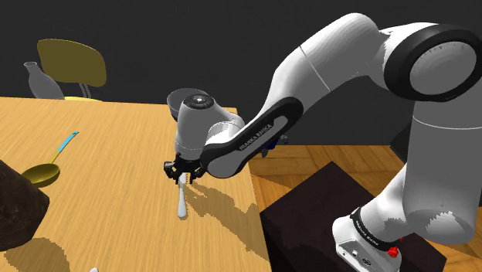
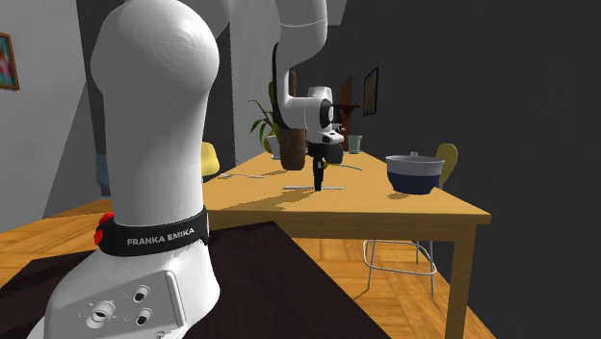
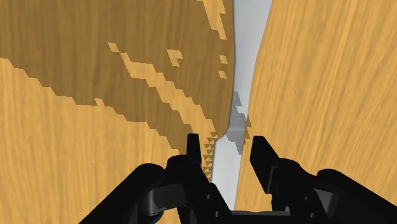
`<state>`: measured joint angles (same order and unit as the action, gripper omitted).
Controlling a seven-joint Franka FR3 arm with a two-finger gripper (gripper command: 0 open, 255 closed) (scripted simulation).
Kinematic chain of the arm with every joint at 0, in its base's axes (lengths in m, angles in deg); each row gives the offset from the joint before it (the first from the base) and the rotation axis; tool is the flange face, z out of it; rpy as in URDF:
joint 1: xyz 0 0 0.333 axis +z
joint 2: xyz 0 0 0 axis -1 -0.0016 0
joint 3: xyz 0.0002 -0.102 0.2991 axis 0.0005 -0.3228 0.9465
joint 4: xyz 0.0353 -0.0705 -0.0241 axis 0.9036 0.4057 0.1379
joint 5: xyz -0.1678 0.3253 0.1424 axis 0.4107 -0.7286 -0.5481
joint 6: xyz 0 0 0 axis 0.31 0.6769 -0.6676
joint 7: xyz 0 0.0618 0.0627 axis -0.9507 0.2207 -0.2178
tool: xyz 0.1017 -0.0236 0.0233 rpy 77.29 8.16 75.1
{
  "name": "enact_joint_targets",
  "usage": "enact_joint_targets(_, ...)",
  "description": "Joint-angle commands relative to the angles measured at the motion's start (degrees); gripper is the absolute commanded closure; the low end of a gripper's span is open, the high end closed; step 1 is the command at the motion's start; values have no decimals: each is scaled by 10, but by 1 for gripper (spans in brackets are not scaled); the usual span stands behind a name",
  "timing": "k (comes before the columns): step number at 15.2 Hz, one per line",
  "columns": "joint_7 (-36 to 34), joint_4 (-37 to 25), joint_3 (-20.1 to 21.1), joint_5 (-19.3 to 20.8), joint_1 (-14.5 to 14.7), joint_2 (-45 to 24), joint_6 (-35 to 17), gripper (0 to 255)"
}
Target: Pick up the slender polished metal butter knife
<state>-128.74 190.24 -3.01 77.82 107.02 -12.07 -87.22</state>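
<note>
The butter knife (image 1: 181, 202) is a pale grey, slender piece lying flat on the wooden table (image 1: 108, 131), close to the table's edge at the shoulder view's right. My black gripper (image 1: 181, 173) points straight down over the middle of it, low above the tabletop. In the wrist view the knife (image 3: 236, 83) runs away from the hand between the two fingertips (image 3: 192, 147), which stand apart on either side of it. The gripper (image 3: 225, 151) is open and straddles the knife. In the second exterior view the gripper (image 2: 319, 183) hangs just over the knife (image 2: 334, 188).
A yellow ladle with a blue handle (image 1: 48, 167) lies at the shoulder view's left, near a dark brown block (image 1: 15, 212). A dark blue and white lidded pot (image 2: 414, 173) stands on the table behind the hand. A yellow chair (image 1: 71, 65) and a grey vase (image 1: 39, 81) are at the far side.
</note>
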Motion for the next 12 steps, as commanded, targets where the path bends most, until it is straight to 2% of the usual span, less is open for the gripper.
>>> enact_joint_targets(1, 0, 0, 0, 1, 1, -3, -5, 255)
enact_joint_targets(8, 0, -1, 0, 0, 0, -3, -4, 255)
enact_joint_targets(12, 8, 2, 13, -13, -10, 22, 18, 255)
